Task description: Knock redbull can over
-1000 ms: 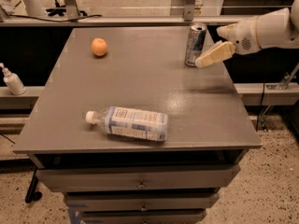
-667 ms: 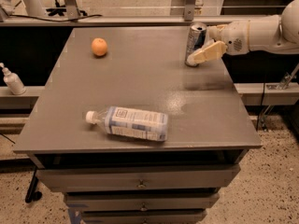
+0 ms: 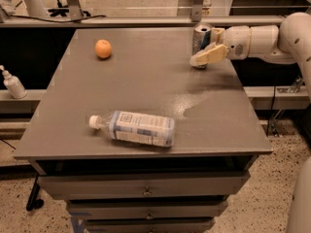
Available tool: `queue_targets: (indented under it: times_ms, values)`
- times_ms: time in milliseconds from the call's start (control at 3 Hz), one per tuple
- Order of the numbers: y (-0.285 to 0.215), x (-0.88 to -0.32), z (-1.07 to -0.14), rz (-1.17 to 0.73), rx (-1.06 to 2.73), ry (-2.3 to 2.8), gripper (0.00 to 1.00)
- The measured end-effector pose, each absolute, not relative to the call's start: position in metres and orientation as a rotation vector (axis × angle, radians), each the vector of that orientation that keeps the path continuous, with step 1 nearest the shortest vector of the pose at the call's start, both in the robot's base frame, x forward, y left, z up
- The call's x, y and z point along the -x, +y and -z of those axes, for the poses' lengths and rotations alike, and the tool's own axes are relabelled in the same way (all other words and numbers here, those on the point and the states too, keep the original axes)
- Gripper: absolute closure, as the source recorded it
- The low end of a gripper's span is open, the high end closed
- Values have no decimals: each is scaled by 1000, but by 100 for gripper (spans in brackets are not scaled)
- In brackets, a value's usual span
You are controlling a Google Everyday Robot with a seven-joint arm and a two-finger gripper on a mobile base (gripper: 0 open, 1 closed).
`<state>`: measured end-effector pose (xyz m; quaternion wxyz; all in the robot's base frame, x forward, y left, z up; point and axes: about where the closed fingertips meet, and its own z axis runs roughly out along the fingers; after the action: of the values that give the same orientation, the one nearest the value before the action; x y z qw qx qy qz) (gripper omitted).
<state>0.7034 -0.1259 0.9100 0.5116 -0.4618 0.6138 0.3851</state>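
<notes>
I am at the contact step: my gripper (image 3: 208, 46) is right at the redbull can (image 3: 200, 39), reaching in from the can's right, and the can stands upright on the table (image 3: 146, 86), not yet tipped. My fingers are spread apart, clamped on nothing; the nearer finger (image 3: 209, 56) slants across the front of the can, low by its base, touching it or just beside it (I cannot tell which), while the other sits at the can's right near its top. Well to the left of the can is an orange (image 3: 103, 48), and well in front of the can a clear plastic bottle (image 3: 138, 128) lies on its side; neither is in the way. As I judge it, the next move calls for a sideways push toward the can's left, landed high on its body, since a low shove may merely slide it along upright
</notes>
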Motion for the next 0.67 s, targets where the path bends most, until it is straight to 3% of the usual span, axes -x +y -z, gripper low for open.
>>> queue_targets:
  times_ms: [667]
  values:
    - [-113, -656, -913, -1142, 1138, 1303, 0]
